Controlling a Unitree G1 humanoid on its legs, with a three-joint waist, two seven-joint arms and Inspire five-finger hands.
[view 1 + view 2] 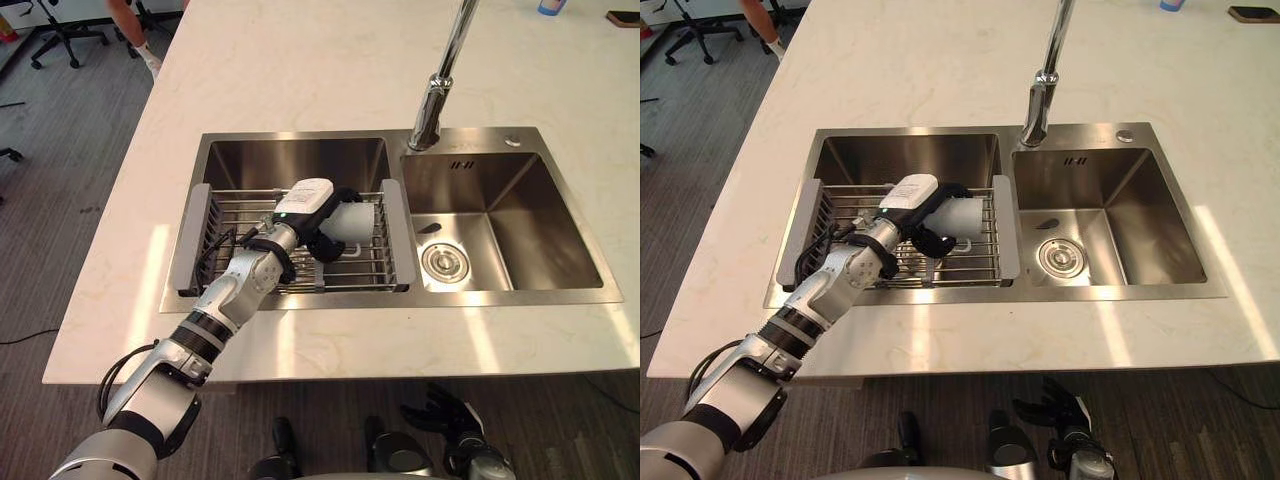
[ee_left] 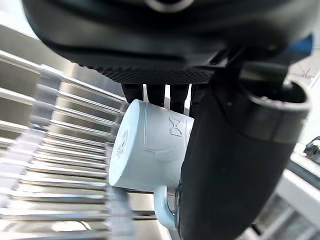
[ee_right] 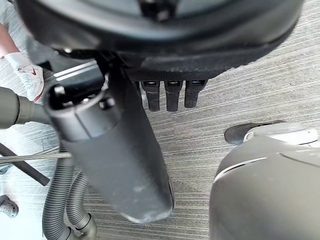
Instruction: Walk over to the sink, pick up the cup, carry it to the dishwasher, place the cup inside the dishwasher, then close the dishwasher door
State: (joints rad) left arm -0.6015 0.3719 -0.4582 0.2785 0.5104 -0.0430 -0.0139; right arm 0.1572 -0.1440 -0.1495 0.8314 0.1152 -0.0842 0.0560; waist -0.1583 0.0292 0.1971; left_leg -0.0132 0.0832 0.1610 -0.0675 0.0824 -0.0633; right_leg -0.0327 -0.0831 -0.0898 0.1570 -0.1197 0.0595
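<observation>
- Cup (image 1: 355, 220) is lying on its side on the wire rack (image 1: 238, 207) in the left basin of the sink (image 1: 400, 301).
- Left hand (image 1: 322, 241) is gripping the cup, fingers and thumb curling round it.
- Right hand (image 1: 447, 416) is hanging low, fingers relaxed.

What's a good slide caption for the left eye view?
Left hand wrapped around a pale cup on the wire rack across the sink's left basin.
</observation>
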